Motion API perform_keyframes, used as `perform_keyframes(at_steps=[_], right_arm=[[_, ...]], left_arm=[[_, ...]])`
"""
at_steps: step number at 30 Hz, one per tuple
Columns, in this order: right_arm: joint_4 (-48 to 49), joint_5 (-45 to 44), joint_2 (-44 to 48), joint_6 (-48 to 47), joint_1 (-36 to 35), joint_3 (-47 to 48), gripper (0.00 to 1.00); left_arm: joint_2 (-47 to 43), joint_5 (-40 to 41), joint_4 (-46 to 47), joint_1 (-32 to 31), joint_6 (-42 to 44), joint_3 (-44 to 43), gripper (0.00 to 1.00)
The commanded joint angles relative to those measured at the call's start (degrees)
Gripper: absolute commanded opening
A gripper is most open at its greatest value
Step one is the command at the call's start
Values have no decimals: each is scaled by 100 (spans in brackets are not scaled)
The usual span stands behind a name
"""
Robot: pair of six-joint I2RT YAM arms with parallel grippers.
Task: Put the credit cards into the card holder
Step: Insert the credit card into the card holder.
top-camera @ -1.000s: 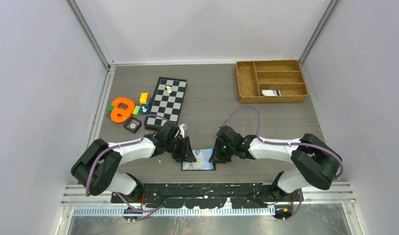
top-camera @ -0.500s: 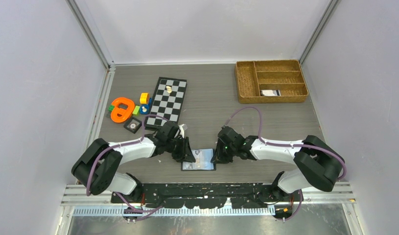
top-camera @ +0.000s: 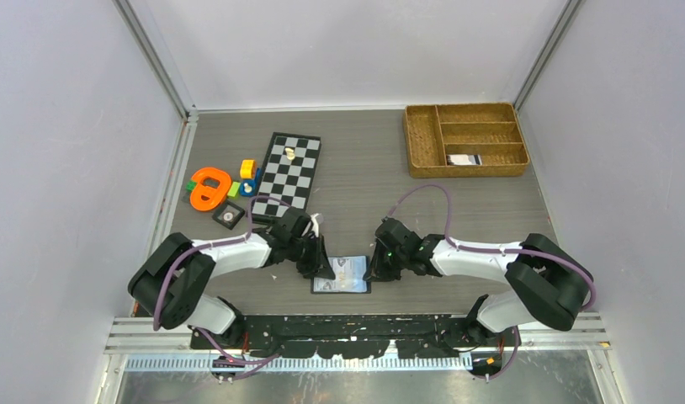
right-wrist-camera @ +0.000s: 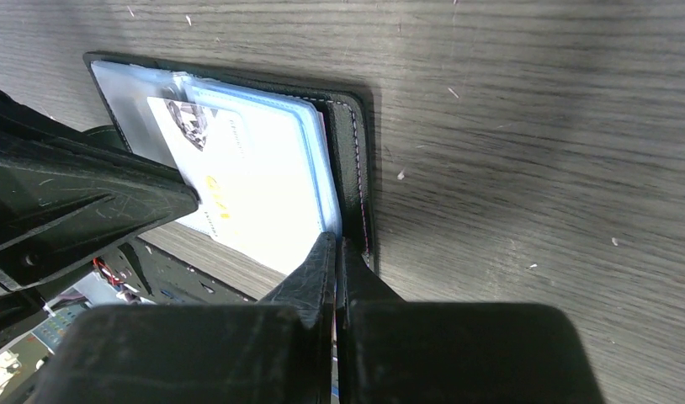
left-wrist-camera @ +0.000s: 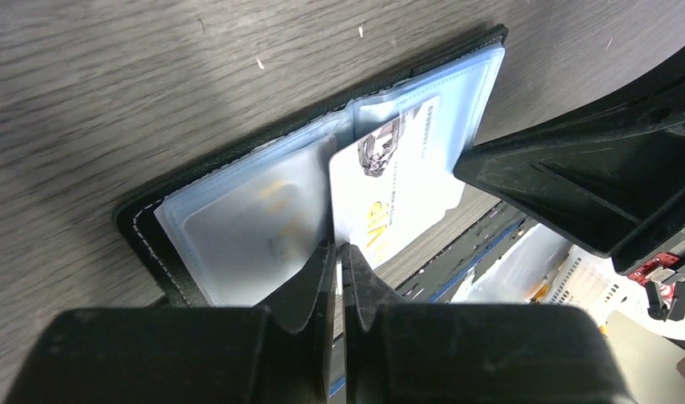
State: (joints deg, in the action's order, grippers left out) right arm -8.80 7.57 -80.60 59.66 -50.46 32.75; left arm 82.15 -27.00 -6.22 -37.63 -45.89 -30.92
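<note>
Table (top-camera: 356, 160), top view: grey wood grain, with pale walls on three sides.
Far left, top view: a chessboard (top-camera: 291, 171), and an orange toy (top-camera: 208, 187) left of it.
Far right, top view: a brown woven tray (top-camera: 423, 139), well apart from both arms.
Card holder (top-camera: 339, 284), top view: lies open and flat near the near edge, between the two arms' tips.
Left gripper (top-camera: 326, 271), top view: low over the holder's left side.
Right gripper (top-camera: 373, 271), top view: low at the holder's right edge.
White card (left-wrist-camera: 398, 177), left wrist view: lies face up on the holder's right half, over its bluish clear sleeves.
Left gripper (left-wrist-camera: 337, 251), left wrist view: jaws pressed together with only a thin slit between them, tips at the card's near corner.
Card holder (right-wrist-camera: 356, 151), right wrist view: its black stitched cover frames the sleeves and the white card (right-wrist-camera: 255, 194).
Right gripper (right-wrist-camera: 335, 244), right wrist view: jaws pressed together, tips at the sleeve edge beside the cover. Whether anything thin is caught between them cannot be told.
</note>
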Motion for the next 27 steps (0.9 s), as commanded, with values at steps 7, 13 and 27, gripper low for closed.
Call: perform_keyframes(at_steps=[7, 13, 27], right_arm=[[-154, -177, 132, -69, -21, -102, 1], [-152, -192, 150, -82, -11, -102, 1], [-127, -220, 158, -63, -16, -127, 1]], left_arm=[[388, 219, -135, -245, 86, -288, 3], [511, 204, 59, -455, -143, -372, 1], [534, 270, 595, -708, -548, -346, 0]])
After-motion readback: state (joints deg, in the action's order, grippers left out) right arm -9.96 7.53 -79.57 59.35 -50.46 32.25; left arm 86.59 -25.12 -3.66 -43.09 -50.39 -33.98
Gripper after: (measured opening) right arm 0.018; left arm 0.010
